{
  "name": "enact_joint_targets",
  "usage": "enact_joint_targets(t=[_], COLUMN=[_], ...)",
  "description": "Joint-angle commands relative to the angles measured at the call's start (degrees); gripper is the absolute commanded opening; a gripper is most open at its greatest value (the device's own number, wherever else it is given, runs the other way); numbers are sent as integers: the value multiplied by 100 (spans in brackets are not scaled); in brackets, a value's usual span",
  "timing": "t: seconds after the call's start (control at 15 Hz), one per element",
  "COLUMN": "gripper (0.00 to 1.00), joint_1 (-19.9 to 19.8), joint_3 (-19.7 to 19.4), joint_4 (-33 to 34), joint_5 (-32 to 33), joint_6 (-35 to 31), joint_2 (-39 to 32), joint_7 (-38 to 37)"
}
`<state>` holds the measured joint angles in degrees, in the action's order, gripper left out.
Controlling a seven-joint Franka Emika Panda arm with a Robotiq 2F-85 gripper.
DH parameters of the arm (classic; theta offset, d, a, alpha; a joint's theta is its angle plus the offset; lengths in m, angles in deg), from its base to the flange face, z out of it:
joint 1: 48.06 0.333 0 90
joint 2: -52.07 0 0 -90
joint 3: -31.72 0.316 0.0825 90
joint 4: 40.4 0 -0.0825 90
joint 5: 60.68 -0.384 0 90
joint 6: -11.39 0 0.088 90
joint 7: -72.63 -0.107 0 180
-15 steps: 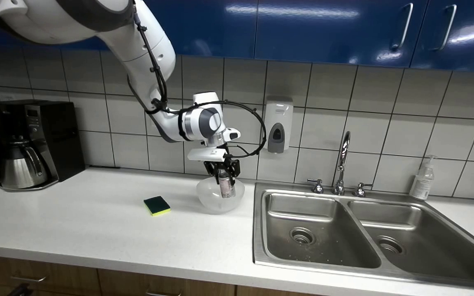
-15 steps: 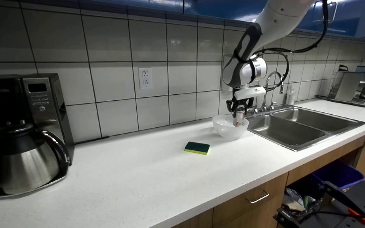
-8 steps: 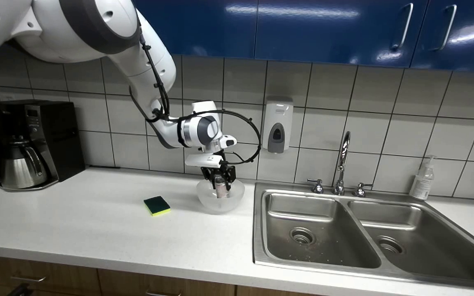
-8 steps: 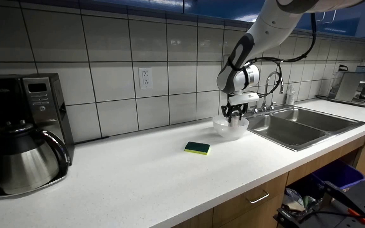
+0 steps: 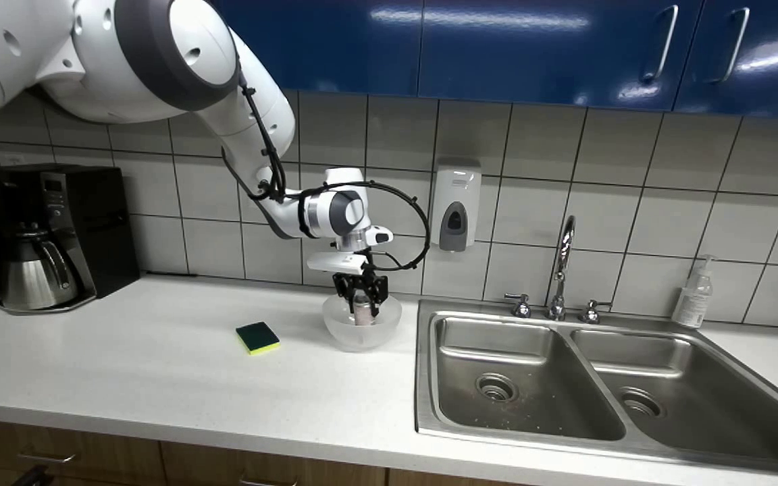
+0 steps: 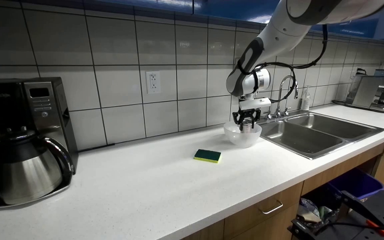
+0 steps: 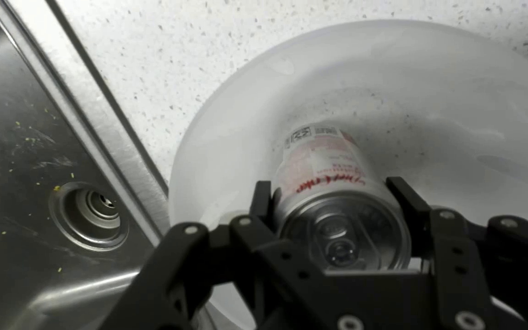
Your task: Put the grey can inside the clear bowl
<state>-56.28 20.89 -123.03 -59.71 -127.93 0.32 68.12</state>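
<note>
Speckled countertop (image 7: pixel 149 59) holds the clear bowl (image 7: pixel 241 137), grey can (image 7: pixel 337 195) (red-lettered) inside.

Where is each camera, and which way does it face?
An exterior view: before the counter, facing tiled wall and sink; arm and hand show.
An exterior view: nearer the coffee maker, looking along the counter; both show.
Wrist view: on the arm, looking down into the clear bowl; hand shows.
Both exterior views share the sponge.

Can (image 7: pixel 337 208), one; bowl (image 6: pixel 242 140), one; end effector (image 7: pixel 331 190), one; sponge (image 6: pixel 207 155), one; carafe (image 6: pixel 28 175), one; faucet (image 5: pixel 560 266), one; sink basins (image 5: pixel 537 405), two.
</note>
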Motion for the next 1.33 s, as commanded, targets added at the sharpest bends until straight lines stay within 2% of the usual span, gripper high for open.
enact_joint_targets(t=[0.0,0.13,0.2,0.27,0.33,0.47,0.87,1.27], gripper=[39,39,53,89,90,99,100,100], joint_1=[-165,-172,-173,-173,-175,-189,-236,-343], joint_3=[125,109,103,97,97,108,129,157], joint_4=[487,552,575,582,584,596,298,-864], joint_5=[-127,-148,-142,-134,-125,-126,-154,-189], joint_6=[467,506,532,520,529,528,517,37], joint_2=[-175,-210,-222,-226,-222,-206,137,1105], joint_7=[-83,-89,-78,-78,-64,-35,45,223])
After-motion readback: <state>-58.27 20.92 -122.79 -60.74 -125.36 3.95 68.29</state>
